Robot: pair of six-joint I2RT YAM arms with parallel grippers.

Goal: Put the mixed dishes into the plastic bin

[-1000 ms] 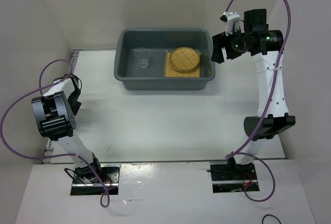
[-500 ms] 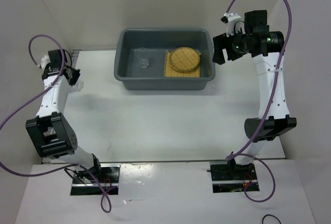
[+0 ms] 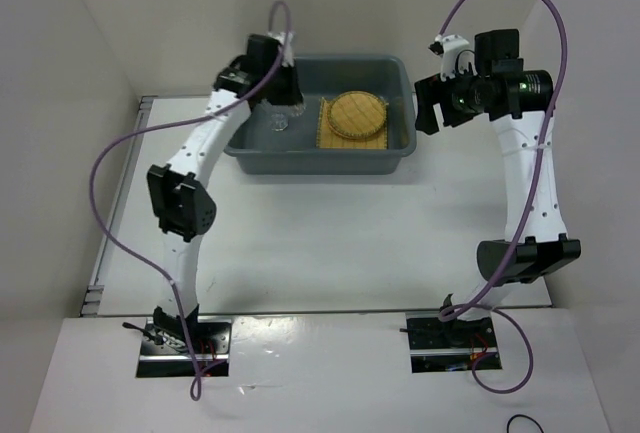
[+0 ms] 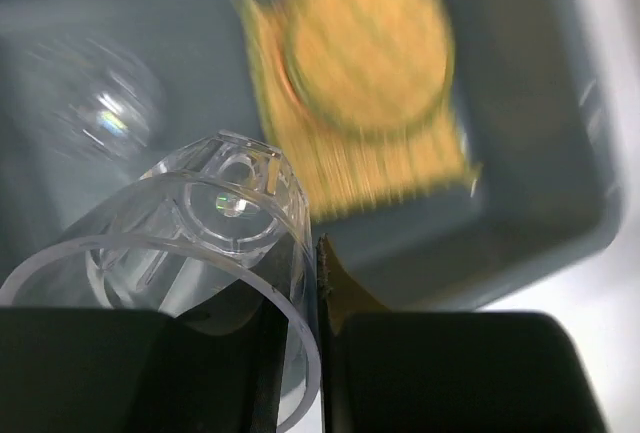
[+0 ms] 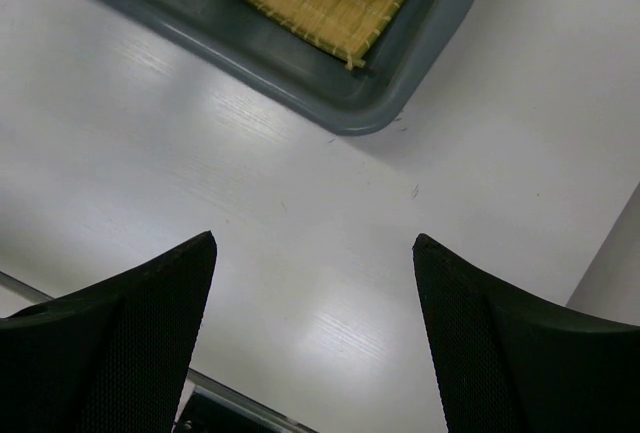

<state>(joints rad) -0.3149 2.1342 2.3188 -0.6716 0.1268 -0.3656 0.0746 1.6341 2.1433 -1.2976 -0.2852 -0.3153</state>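
The dark grey plastic bin point(image 3: 240, 148) stands at the back of the table. In it lie a square yellow woven mat point(image 3: 330, 136) with a round tan woven disc point(image 3: 357, 113) on top, and a clear cup point(image 3: 278, 122). My left gripper point(image 3: 287, 91) hangs over the bin's left half. It is shut on the wall of a second clear cup point(image 4: 200, 223), one finger inside the rim and one outside point(image 4: 305, 293). My right gripper point(image 3: 428, 105) hovers open and holds nothing point(image 5: 312, 243), just right of the bin, over the bare table.
White walls close in the table on the left, back and right. The bin's near right corner point(image 5: 400, 93) shows in the right wrist view, with the mat's edge point(image 5: 310, 3) inside it. A metal strip point(image 3: 120, 203) runs along the table's left edge.
My left arm has swung from the table's left edge up and over the bin, its jaws now shut on a clear cup. The right arm has hardly moved.
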